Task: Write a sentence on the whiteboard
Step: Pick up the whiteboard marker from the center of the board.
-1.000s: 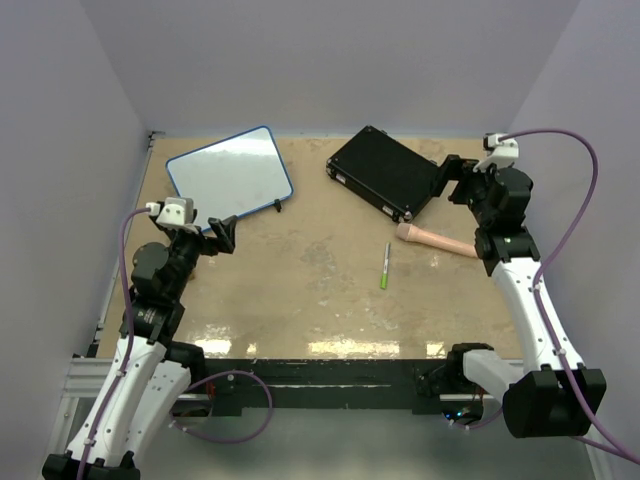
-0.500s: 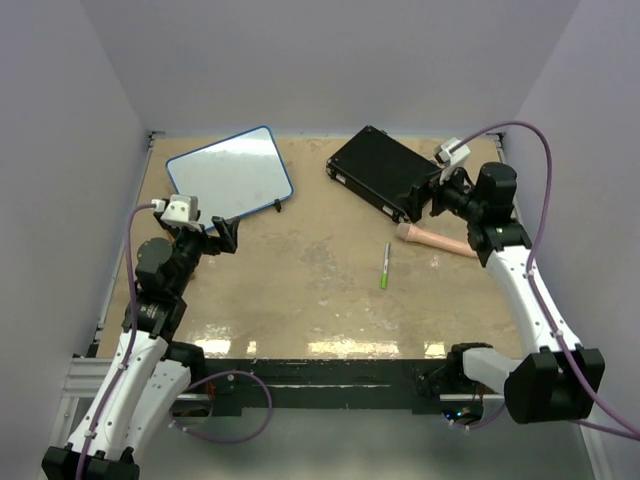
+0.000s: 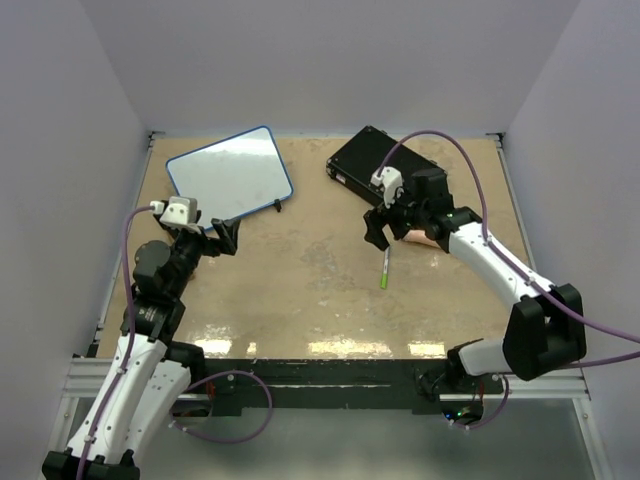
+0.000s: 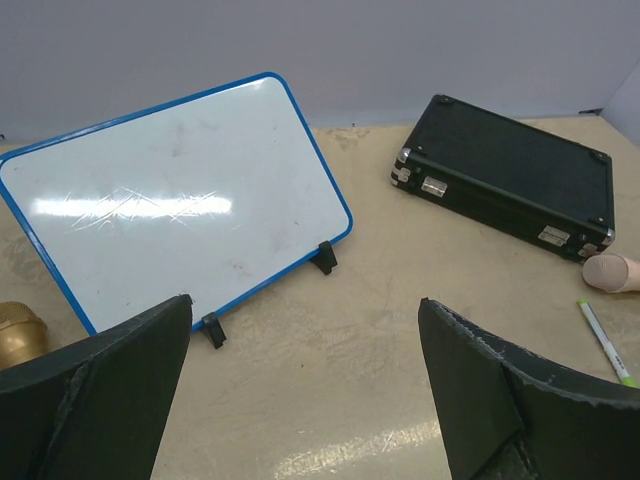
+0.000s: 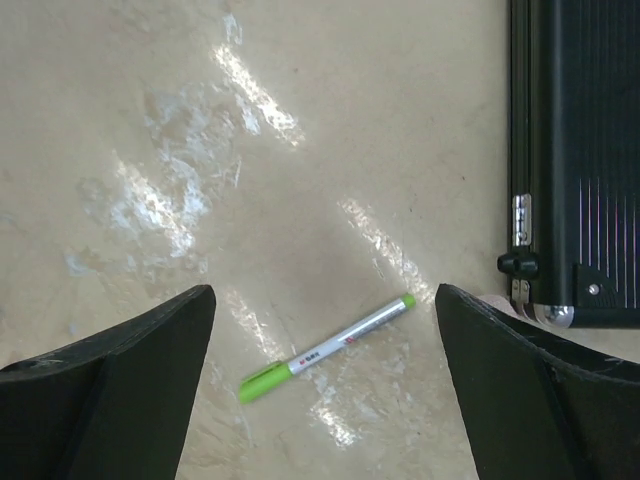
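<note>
The right pincer (image 3: 380, 236) is hanging wide open above the green pen (image 5: 327, 348), framed between its fingers. The left pincer (image 3: 222, 234), also open, is facing the tilted whiteboard (image 4: 175, 200) at far left; only its wrist view is catching a gold object (image 4: 20, 335) beside the board.
</note>
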